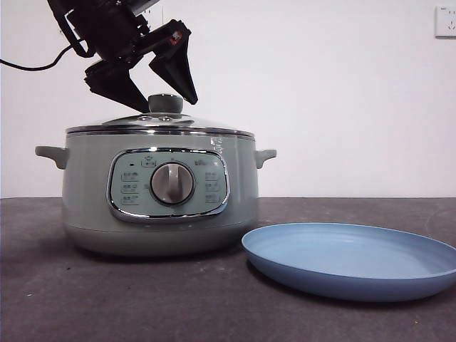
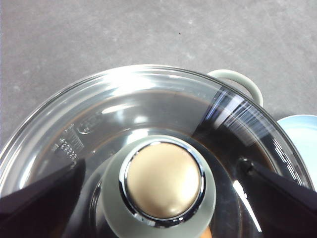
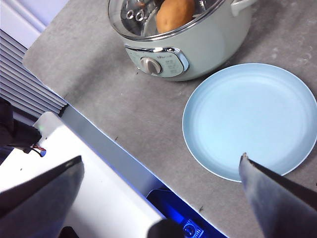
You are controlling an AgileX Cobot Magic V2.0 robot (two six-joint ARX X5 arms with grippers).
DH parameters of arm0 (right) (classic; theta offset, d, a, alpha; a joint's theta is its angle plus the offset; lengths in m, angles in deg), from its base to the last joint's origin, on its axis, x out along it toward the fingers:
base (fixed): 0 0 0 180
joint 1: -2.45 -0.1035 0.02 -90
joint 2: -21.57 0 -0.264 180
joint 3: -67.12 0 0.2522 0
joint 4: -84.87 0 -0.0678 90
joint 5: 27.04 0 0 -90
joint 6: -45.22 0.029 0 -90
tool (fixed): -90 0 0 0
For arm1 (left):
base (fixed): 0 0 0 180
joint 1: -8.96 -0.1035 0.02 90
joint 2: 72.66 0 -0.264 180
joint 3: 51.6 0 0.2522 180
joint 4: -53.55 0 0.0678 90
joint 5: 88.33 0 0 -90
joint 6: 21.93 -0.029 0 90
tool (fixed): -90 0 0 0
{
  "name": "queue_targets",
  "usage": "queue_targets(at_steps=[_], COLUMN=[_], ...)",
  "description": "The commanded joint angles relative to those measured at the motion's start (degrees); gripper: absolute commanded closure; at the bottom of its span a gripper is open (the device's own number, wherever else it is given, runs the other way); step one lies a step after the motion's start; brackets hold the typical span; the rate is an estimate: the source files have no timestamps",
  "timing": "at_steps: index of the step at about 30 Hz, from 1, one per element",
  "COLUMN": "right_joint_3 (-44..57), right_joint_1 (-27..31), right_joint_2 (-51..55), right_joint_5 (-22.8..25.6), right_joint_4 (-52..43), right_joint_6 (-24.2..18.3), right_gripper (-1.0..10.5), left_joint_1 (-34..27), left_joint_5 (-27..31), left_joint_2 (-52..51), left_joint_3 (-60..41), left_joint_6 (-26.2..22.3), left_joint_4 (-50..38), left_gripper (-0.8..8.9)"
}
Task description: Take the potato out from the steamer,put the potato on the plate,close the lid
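Currently left gripper (image 1: pixel 162 87) hangs spread wide astride the lid's (image 1: pixel 160 122) knob (image 1: pixel 165 103), not gripping. Potato (image 3: pixel 175 14) sits inside steamer (image 1: pixel 158 189); plate (image 1: pixel 353 258) just beside it. Right gripper (image 3: pixel 161 168) waits, unclenched.

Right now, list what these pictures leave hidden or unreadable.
- Potato: right wrist view's edge crops it; front view hides it inside the steamer.
- Panel labels: too small to read.
- Plate: left wrist view shows only a sliver.
- Left gripper contact with the lid knob: unclear.

A plain white wall (image 1: pixel 342 92) with a socket plate (image 1: pixel 445 21) rises behind the dark grey speckled table (image 1: pixel 142 299).
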Motion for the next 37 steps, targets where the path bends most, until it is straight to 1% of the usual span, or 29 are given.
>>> queue_targets(at_steps=[1,3,6,7,11,12,20,22,28,32,35,37], right_joint_3=[-0.26,-0.26,-0.26,-0.26,-0.26,-0.26,-0.26,-0.26,-0.26,-0.26,-0.28,-0.33], right_joint_1=[-0.09,-0.09,-0.09,-0.09,-0.09,-0.09,-0.09,-0.09,-0.09,-0.52,-2.43,-4.15], right_joint_2=[-0.20,-0.20,-0.20,-0.20,-0.20,-0.20,-0.20,-0.22,-1.92,-3.87,-5.99,-8.00], right_joint_5=[0.13,0.13,0.13,0.13,0.13,0.13,0.11,0.11,-0.33,-0.33,-0.31,-0.26], right_joint_4=[-0.24,-0.24,-0.24,-0.24,-0.24,-0.24,-0.28,-0.28,-2.21,-6.08,-11.04,-15.45], right_joint_6=[0.00,0.00,0.00,0.00,0.00,0.00,0.13,1.01,3.91,5.90,9.44,12.22], right_gripper=[2.9,2.9,2.9,2.9,2.9,2.9,2.9,2.9,2.9,2.9,2.9,2.9], left_joint_1=[0.24,0.24,0.24,0.24,0.24,0.24,0.22,0.17,0.11,0.02,-0.55,-0.85], left_joint_5=[-0.09,-0.20,-0.48,-0.48,-0.50,-0.52,-0.55,-0.55,-0.52,-0.44,-0.20,1.05], left_joint_2=[0.24,0.24,0.24,0.24,0.22,0.22,-0.81,-1.84,-6.95,-11.85,-16.41,-19.93], left_joint_3=[0.04,0.04,0.04,0.04,0.04,0.04,0.04,0.04,0.04,0.04,0.04,0.04], left_joint_6=[-0.70,-0.70,-0.70,-0.68,-0.61,-0.44,-0.11,0.02,0.02,0.35,0.46,0.50], left_joint_4=[0.61,1.46,2.14,2.19,2.05,2.05,2.01,1.73,1.64,2.91,5.77,8.41], left_gripper=[5.41,6.08,6.10,6.35,8.34,8.22,8.22,8.22,8.22,8.22,8.22,8.22])
